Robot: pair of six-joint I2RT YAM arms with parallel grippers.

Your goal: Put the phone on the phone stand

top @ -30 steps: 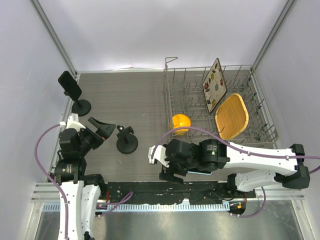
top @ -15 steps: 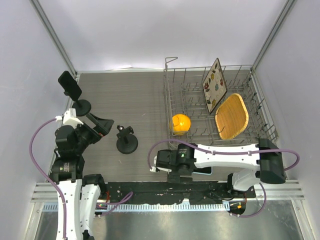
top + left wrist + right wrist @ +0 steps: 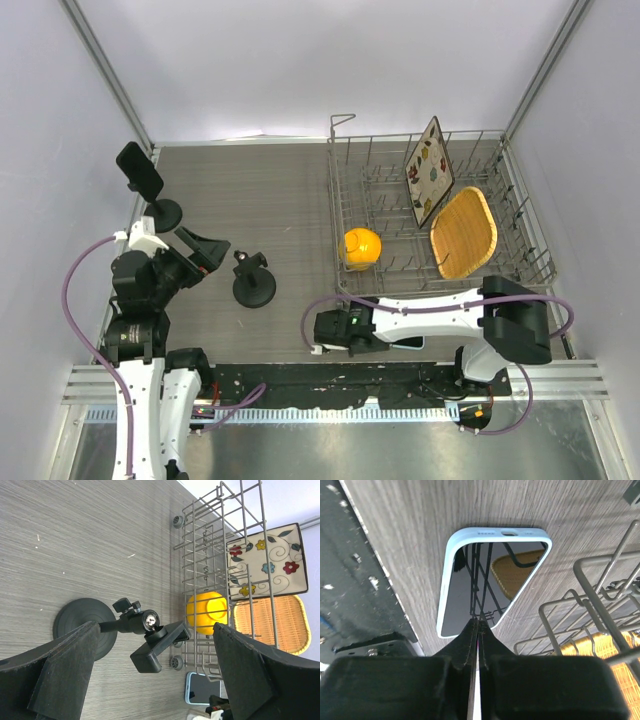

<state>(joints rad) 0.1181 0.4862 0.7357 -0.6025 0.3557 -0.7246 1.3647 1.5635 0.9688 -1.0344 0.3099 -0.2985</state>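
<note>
while the one phone [image 3: 492, 580] lies flat, screen up, on the desk [image 3: 280, 190] at about 5 o'clock, just outside the near side of the one wire rack [image 3: 385, 195], the right pincer [image 3: 476, 624] has its fingers pressed together, tips at the phone's rim. left pincer [image 3: 200, 255]: spread wide, at 8 o'clock. two phone stands: near stand [image 3: 253, 280] at 7 o'clock, far stand [image 3: 150, 190] at 10 o'clock. in the rack: one yellow cup [image 3: 362, 245], one patterned plate [image 3: 430, 170], one woven plate [image 3: 464, 232].
</note>
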